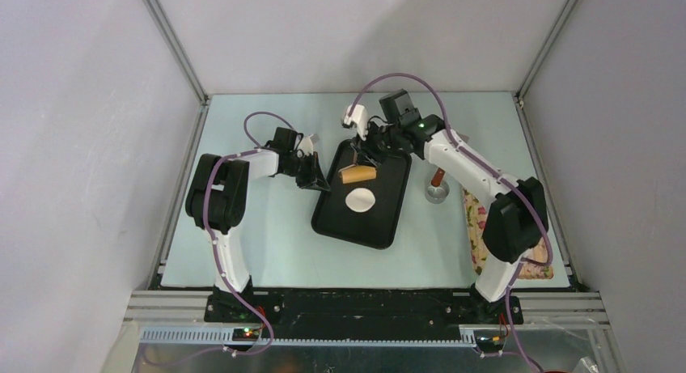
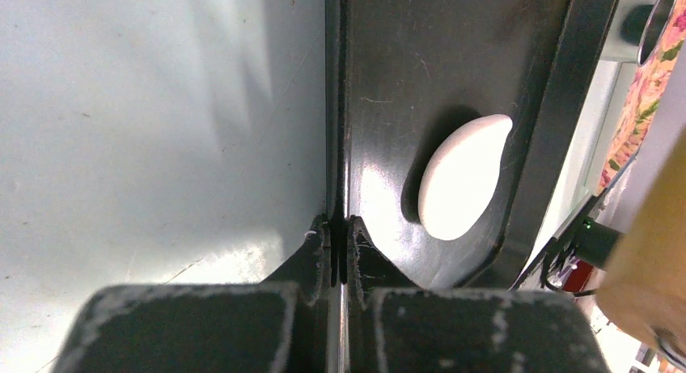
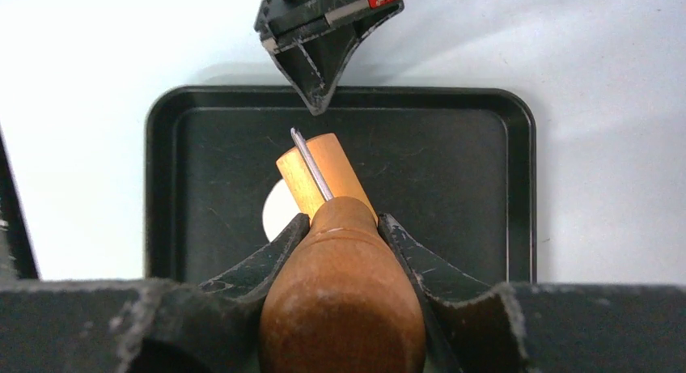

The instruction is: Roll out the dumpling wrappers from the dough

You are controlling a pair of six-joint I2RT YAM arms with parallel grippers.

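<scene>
The dough (image 1: 360, 199) is a flattened white disc lying on the black tray (image 1: 388, 219). My right gripper (image 1: 368, 150) is shut on the brown handle of a wooden roller (image 1: 358, 175) and holds its pale drum just beyond the dough, over the tray. In the right wrist view the handle (image 3: 344, 292) fills the jaws of the right gripper (image 3: 344, 223), and the dough (image 3: 279, 211) peeks out behind the drum. My left gripper (image 1: 317, 183) is shut on the tray's left rim. In the left wrist view the left gripper (image 2: 340, 231) pinches the rim (image 2: 336, 106), with the dough (image 2: 461, 179) to its right.
A round steel cup (image 1: 437, 192) stands just right of the tray. A floral cloth (image 1: 485, 227) lies further right, under the right arm. The pale table (image 1: 267, 243) is walled on three sides.
</scene>
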